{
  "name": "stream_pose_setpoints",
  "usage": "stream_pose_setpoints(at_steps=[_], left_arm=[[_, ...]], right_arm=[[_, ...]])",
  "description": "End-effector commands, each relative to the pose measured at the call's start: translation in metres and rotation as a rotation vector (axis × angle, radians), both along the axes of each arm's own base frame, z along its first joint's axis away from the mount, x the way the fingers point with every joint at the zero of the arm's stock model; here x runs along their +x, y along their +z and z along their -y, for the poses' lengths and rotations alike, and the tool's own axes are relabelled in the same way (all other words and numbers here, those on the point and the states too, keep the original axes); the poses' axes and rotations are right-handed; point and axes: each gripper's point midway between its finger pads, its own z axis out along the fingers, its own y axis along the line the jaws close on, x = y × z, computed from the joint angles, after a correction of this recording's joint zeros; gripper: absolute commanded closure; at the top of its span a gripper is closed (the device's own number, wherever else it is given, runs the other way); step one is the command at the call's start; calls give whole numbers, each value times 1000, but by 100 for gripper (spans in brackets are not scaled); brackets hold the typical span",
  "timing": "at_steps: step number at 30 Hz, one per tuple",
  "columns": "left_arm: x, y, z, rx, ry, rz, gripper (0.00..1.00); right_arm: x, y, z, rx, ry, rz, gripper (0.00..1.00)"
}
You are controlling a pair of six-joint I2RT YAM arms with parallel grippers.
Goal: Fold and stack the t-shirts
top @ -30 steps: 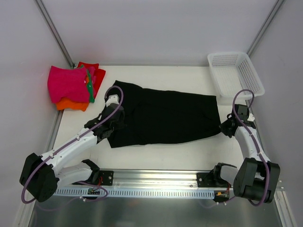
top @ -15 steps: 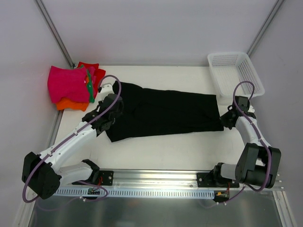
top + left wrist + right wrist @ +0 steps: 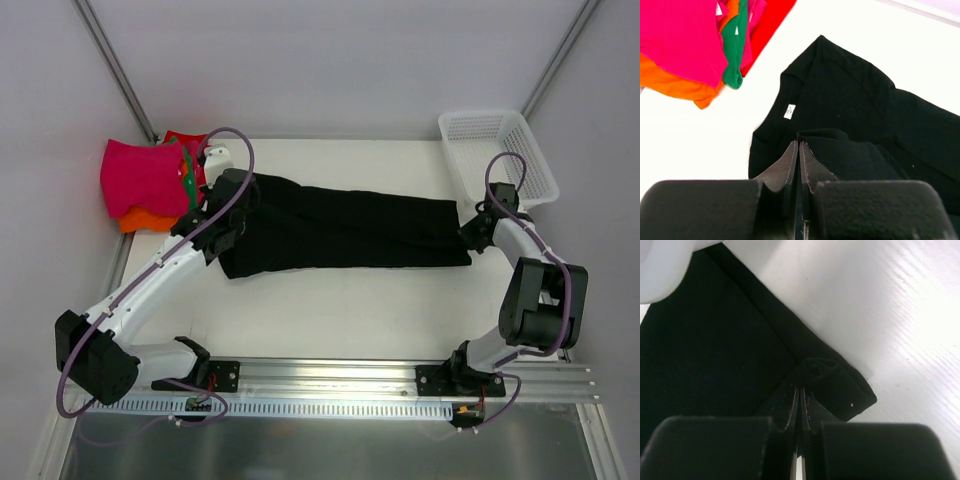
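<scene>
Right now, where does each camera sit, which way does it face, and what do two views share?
Top external: above and behind the arms, looking down on the table; both arms show.
Left wrist: on the left arm, past the left gripper, shut on the black t-shirt, toward the folded t-shirts.
Right wrist: on the right arm, down past the right gripper, shut on the same shirt.
Shared: top and left wrist show the folded t-shirts.

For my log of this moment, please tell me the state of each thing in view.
black t-shirt: partly folded into a long band, pinched at both ends.
left gripper: shut on black t-shirt near its neck.
right gripper: shut on black t-shirt at the other end.
coloured t-shirts: folded, stacked at the far left corner.
white basket: upright at the far right corner.
</scene>
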Motion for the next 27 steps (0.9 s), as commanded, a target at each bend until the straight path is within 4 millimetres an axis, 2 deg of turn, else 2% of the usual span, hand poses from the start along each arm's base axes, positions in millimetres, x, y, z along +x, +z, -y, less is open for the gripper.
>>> stream_pose_setpoints(at_steps=[1, 7, 14, 20, 27], left_arm=[[14, 15, -15, 64, 57, 27, 100], [29, 3, -26, 63, 79, 11, 100], [46, -5, -27, 59, 59, 4, 100], [65, -17, -22, 38, 15, 3, 100], [87, -42, -15, 20, -18, -36, 100]], right_arm=[[29, 15, -5, 9, 16, 76, 100], [47, 24, -8, 2, 35, 97, 99], [57, 37, -7, -26, 38, 126, 100], [64, 35, -5, -38, 36, 119, 99], [68, 27, -7, -42, 40, 102, 99]])
